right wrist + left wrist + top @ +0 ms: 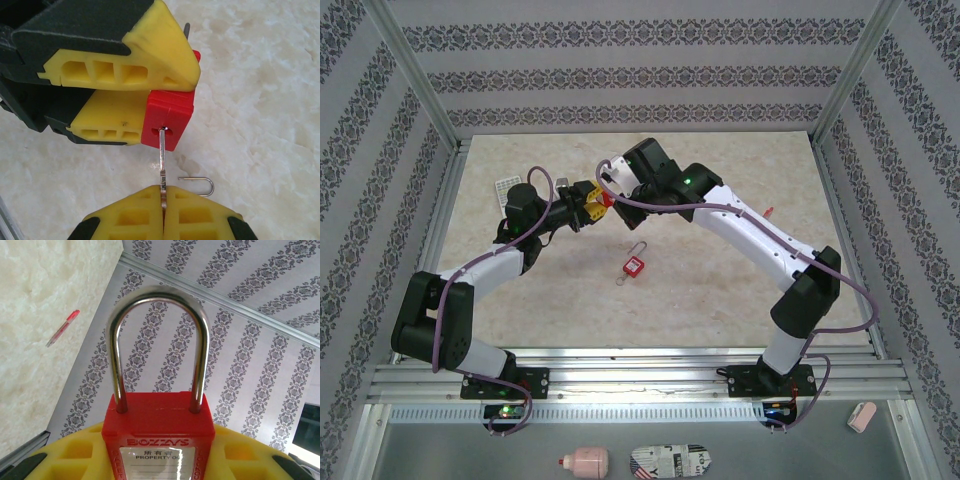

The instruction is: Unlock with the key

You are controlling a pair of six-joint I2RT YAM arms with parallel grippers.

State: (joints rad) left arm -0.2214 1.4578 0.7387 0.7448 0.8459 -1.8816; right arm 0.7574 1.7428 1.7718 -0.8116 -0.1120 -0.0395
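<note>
Left pincer [157, 454] part-open, clamping red padlock [157, 422]; right pincer [163, 210] fully closed on key [162, 160], seemingly at padlock's keyhole.

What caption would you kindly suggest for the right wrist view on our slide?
Right gripper pinches the key, its tip at the keyhole of the red padlock clamped by the left gripper.

Left gripper [169, 95] clamped, right gripper [163, 200] shut (tips facing)

Key [162, 155] head probably buried in right tool [163, 192]; padlock [159, 425] label cut off.
</note>
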